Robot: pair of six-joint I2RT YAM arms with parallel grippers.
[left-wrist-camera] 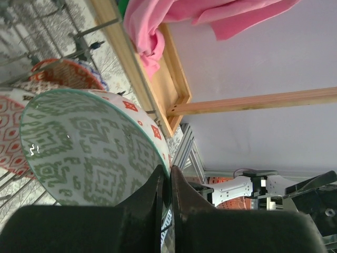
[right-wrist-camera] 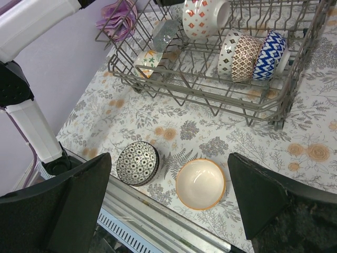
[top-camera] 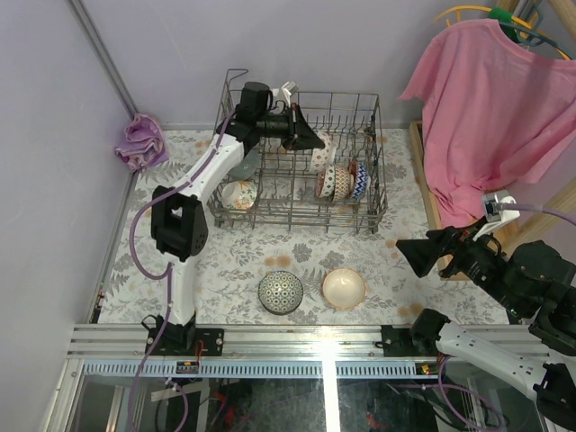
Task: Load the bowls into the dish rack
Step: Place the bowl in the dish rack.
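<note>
Left end effector (top-camera: 307, 138): clenched on the rim of the red-diamond bowl (left-wrist-camera: 89, 153), one finger inside the wall and one outside, the jaws all but meeting.
Held bowl: tipped on its side over the far half of the dish rack (top-camera: 297, 225), white outside with red diamonds, green geometric print inside; whether it touches the tines cannot be told.
Left arm: reaches from its base at the near edge across the bench (top-camera: 225, 270) and in over the rack's left wall.
Right end effector (right-wrist-camera: 168, 168): released, jaws spread wide and holding nothing, hanging above the near right part of the bench and looking toward the rack.
Loaded bowls: a brown-patterned bowl (right-wrist-camera: 241, 51) and a blue zigzag bowl (right-wrist-camera: 269, 51) stand on edge, touching, among the tines on the rack's right side, just in front of the held bowl.
Left of the rack: a green-and-orange bowl (right-wrist-camera: 149, 60) lies tilted in the near left corner, well apart from the standing row.
Waiting on the bench: a dark dotted bowl (top-camera: 281, 292) and a cream bowl (top-camera: 344, 288) with an orange rim sit upright near each other, between the rack and the arm bases; the cream one lies nearer the right arm.
Surface: a grey-and-orange floral cover.
Surroundings: a pink shirt (top-camera: 486, 99) hangs on a hanger at the right; a purple cloth (top-camera: 139, 142) is bunched at the far left corner beside the wall.
</note>
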